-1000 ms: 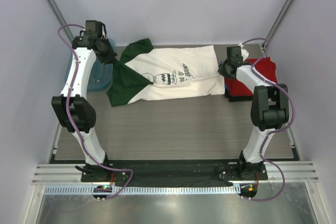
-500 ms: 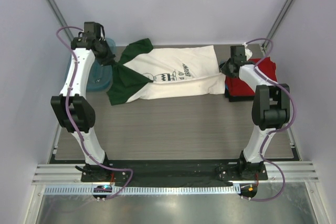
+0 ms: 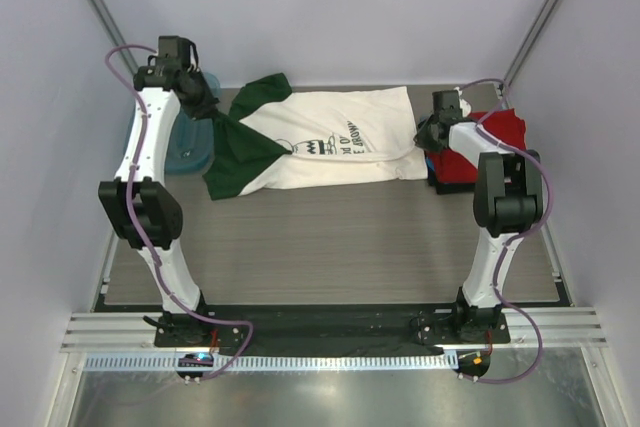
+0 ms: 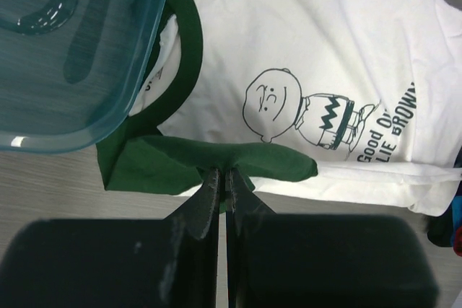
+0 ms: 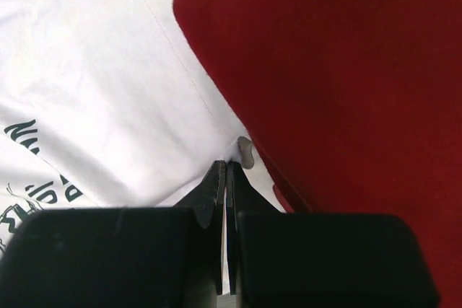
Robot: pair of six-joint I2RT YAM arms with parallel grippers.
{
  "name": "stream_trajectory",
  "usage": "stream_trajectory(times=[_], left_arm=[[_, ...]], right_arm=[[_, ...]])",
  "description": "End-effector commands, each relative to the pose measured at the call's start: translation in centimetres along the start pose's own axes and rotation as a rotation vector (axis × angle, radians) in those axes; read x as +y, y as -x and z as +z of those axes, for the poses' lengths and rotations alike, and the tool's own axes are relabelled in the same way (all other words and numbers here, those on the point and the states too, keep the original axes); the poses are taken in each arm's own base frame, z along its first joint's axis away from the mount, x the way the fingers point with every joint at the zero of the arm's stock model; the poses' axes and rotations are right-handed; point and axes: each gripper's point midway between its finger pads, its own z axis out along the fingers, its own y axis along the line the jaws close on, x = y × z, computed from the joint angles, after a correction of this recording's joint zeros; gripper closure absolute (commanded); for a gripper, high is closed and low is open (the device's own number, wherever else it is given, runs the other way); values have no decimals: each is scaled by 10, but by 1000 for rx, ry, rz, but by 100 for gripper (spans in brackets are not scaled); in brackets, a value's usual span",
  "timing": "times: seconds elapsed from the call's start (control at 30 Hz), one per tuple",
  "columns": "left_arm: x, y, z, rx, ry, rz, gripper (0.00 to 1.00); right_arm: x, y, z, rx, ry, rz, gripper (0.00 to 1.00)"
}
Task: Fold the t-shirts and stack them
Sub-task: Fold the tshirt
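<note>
The white t-shirt [image 3: 335, 142] with dark green sleeves and a black chest print lies across the back of the table, partly folded lengthwise. My left gripper [image 3: 215, 117] is shut on its green sleeve [image 4: 216, 156] at the left end. My right gripper [image 3: 425, 137] is shut on the white hem [image 5: 242, 151] at the right end. A folded red shirt [image 3: 480, 142] lies on a stack of dark and blue ones beside the hem; it fills the right of the right wrist view [image 5: 339, 70].
A teal plastic tub [image 3: 185, 142] stands at the table's left edge under the left arm, its rim close to the sleeve in the left wrist view [image 4: 79, 55]. Grey walls close in the back and sides.
My right gripper has shifted slightly back and forth at the hem beside the red shirt. The left gripper stays on the green sleeve; the shirt lies about the same.
</note>
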Motion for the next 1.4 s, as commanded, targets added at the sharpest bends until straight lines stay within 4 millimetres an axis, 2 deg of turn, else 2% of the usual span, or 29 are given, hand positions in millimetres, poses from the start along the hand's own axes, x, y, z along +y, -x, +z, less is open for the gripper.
stream_trajectory(times=[0.0, 0.17, 0.23, 0.27, 0.3, 0.33, 0.37, 0.4, 0.47, 0.5, 0.53, 0.57, 0.6, 0.63, 0.67, 0.7, 0.77, 0.83, 0.87, 0.9, 0.93, 0.97, 1.0, 1.07, 1.1, 1.17, 1.2, 1.23, 1.37], left_arm=[[-8, 17, 0, -27, -22, -14, 100], [-15, 21, 16, -5, -43, -19, 100], [-20, 24, 27, 3, -68, -21, 100], [-23, 25, 31, 1, -84, -25, 91], [-26, 25, 41, 8, -97, -29, 72], [-31, 29, 44, -3, -123, -37, 48], [-34, 30, 46, -1, -137, -36, 32], [-40, 36, 41, -14, -161, -29, 30], [-47, 43, 27, -45, -193, -24, 24], [-46, 41, 24, -48, -192, -26, 22], [-51, 47, 3, -89, -214, -22, 19], [-50, 47, -4, -101, -210, -27, 19], [-46, 40, -5, -88, -201, -39, 19], [-48, 43, -31, -132, -219, -38, 19], [-38, 30, -28, -110, -186, -46, 19], [-37, 29, -38, -135, -193, -58, 19], [-30, 6, -58, -148, -202, -72, 20], [-31, -1, -70, -188, -236, -110, 20], [-22, -24, -62, -153, -222, -133, 20], [-28, -22, -83, -215, -273, -136, 20], [-27, -28, -87, -221, -284, -169, 21], [-17, -49, -76, -186, -265, -192, 21], [-22, -48, -91, -238, -309, -202, 21], [-16, -76, -79, -192, -312, -253, 22], [-19, -76, -89, -229, -345, -264, 23], [-14, -94, -79, -207, -347, -290, 23], [-15, -94, -80, -224, -357, -290, 23], [-13, -96, -81, -230, -357, -289, 23], [-13, -102, -77, -209, -357, -265, 23]], right_arm=[[28, 28, -8, -71, 65, 9, 99], [36, 35, -6, -73, 87, 8, 99], [42, 36, -2, -65, 104, 4, 74], [44, 36, 0, -61, 109, 4, 65], [45, 38, 1, -65, 111, 6, 38], [45, 39, 0, -70, 108, 7, 30], [45, 39, -2, -70, 110, 5, 28], [43, 35, -3, -62, 108, 2, 28], [43, 44, -20, -100, 112, -2, 29], [35, 36, -22, -93, 94, -6, 33], [41, 44, -40, -129, 124, -2, 35], [40, 42, -46, -137, 132, 7, 38], [26, 24, -47, -118, 105, 13, 41], [33, 35, -66, -179, 160, 32, 41], [31, 30, -74, -188, 185, 61, 42], [13, 5, -70, -157, 165, 70, 43], [12, 7, -87, -217, 214, 107, 47], [1, -15, -86, -202, 211, 135, 51], [-1, -16, -86, -215, 211, 142, 51], [-7, -26, -85, -209, 194, 148, 52], [-5, -31, -85, -210, 200, 148, 52], [-9, -33, -84, -224, 181, 153, 52], [-15, -40, -80, -219, 157, 156, 51], [-17, -45, -76, -223, 152, 174, 51], [-21, -52, -68, -212, 140, 173, 51], [-30, -51, -60, -222, 89, 167, 52], [-33, -37, -59, -268, 48, 166, 52], [-42, -41, -52, -255, -4, 154, 52], [-44, -30, -46, -274, -29, 120, 44]])
